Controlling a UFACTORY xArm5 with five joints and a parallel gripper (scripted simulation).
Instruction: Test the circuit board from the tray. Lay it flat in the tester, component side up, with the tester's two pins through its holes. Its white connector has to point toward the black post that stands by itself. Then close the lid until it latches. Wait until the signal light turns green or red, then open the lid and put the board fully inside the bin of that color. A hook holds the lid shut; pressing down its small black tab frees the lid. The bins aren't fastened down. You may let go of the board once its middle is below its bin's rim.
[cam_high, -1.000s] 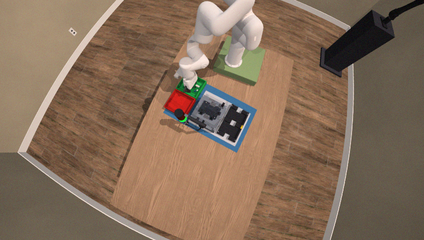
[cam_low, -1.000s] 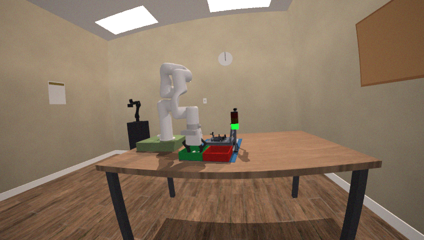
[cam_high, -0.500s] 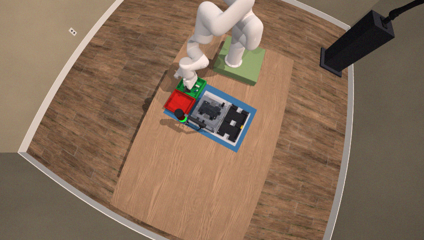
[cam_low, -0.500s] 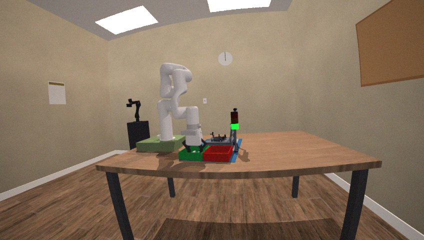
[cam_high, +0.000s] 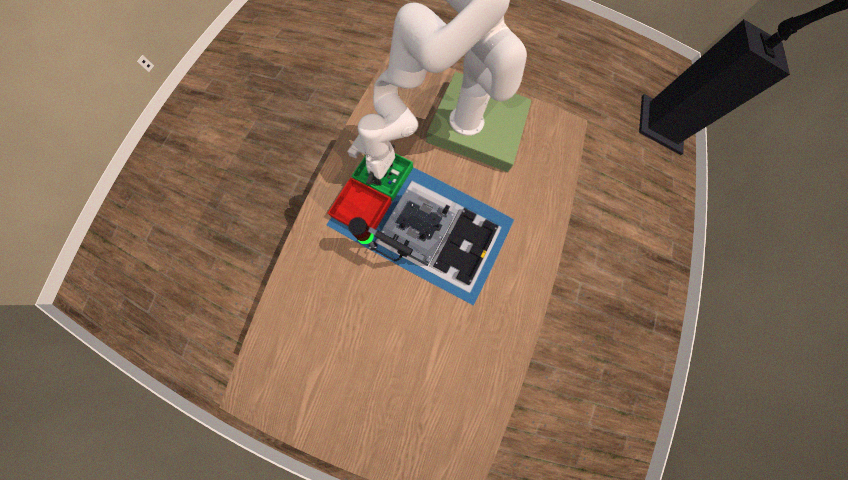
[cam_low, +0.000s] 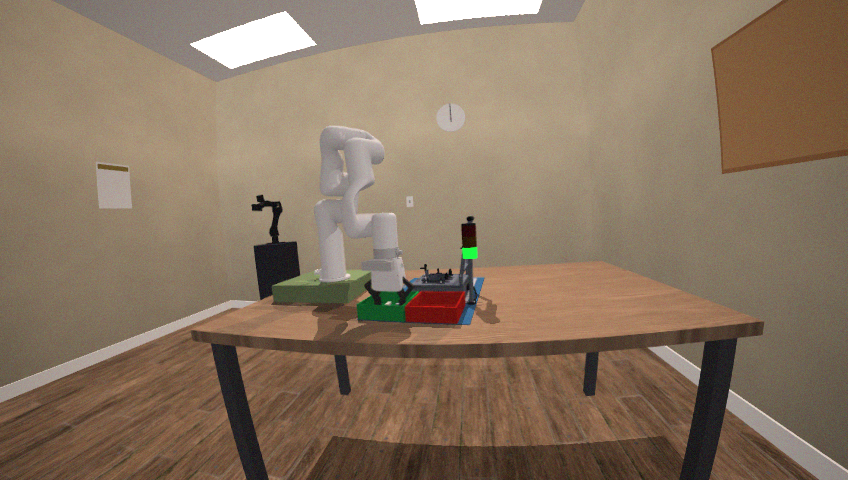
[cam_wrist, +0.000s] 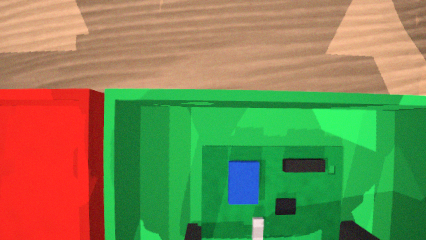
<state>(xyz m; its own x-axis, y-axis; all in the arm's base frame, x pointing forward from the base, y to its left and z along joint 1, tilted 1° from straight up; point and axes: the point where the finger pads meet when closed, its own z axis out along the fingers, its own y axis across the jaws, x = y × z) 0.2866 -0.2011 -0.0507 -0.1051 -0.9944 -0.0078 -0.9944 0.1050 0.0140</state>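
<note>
The green circuit board (cam_high: 389, 177) (cam_wrist: 310, 185) is inside the green bin (cam_wrist: 240, 94) (cam_low: 380, 312), component side up and about level. Its blue and black parts and white connector (cam_wrist: 257, 229) show in the wrist view. My gripper (cam_low: 390, 302) (cam_wrist: 270, 232) reaches down into that bin, shut on the board's two opposite edges. Whether the board touches the bin floor is not clear. The signal light (cam_high: 365, 239) (cam_low: 470, 253) is lit green. The tester base (cam_high: 389, 228) holds no board. Its black lid (cam_high: 476, 228) lies open on the far side from the bins.
The red bin (cam_high: 359, 204) (cam_low: 435, 309) (cam_wrist: 42, 165) is empty, right beside the green bin. The light's pole (cam_low: 469, 276) stands near the red bin's outer corner. The blue mat (cam_high: 499, 218) lies under the tester. The robot stands on a green base block (cam_high: 504, 142).
</note>
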